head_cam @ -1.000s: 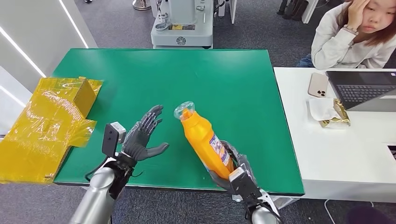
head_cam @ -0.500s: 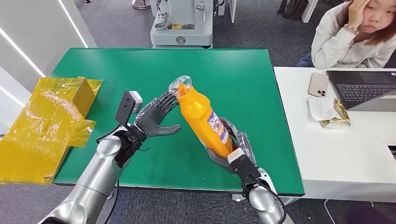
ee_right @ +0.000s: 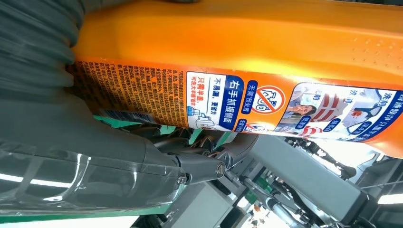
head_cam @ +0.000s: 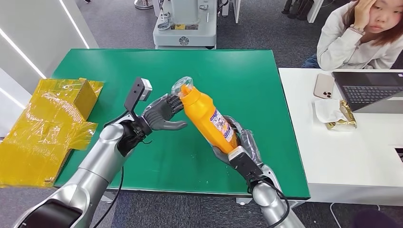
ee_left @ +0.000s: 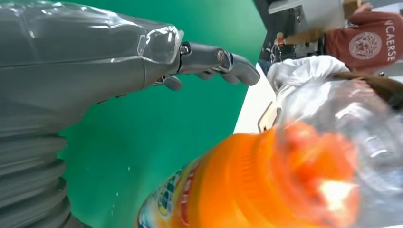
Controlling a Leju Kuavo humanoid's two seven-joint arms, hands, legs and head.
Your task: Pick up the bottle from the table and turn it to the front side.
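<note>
An orange bottle (head_cam: pixel 206 118) with a clear cap and a blue-and-white label hangs tilted above the green table (head_cam: pixel 142 71), cap pointing up and to the far left. My right hand (head_cam: pixel 240 145) grips its lower body from underneath. My left hand (head_cam: pixel 164 114) is spread open beside the neck, fingertips right at the bottle just under the cap; whether they touch I cannot tell. In the left wrist view the blurred cap and orange shoulder (ee_left: pixel 266 190) lie in front of my left hand (ee_left: pixel 95 71). In the right wrist view the label side of the bottle (ee_right: pixel 237 47) lies across my right hand (ee_right: pixel 95 156).
Yellow film-wrapped cardboard (head_cam: pixel 47 128) overhangs the table's left edge. A white desk (head_cam: pixel 342 156) adjoins on the right with a phone (head_cam: pixel 324 86), a laptop (head_cam: pixel 368 92) and a seated person (head_cam: pixel 356 33). A grey machine base (head_cam: pixel 185 28) stands beyond the far edge.
My right hand has raised the bottle higher above the table and carried it farther over it. My left hand has risen and moved right up to the bottle's neck.
</note>
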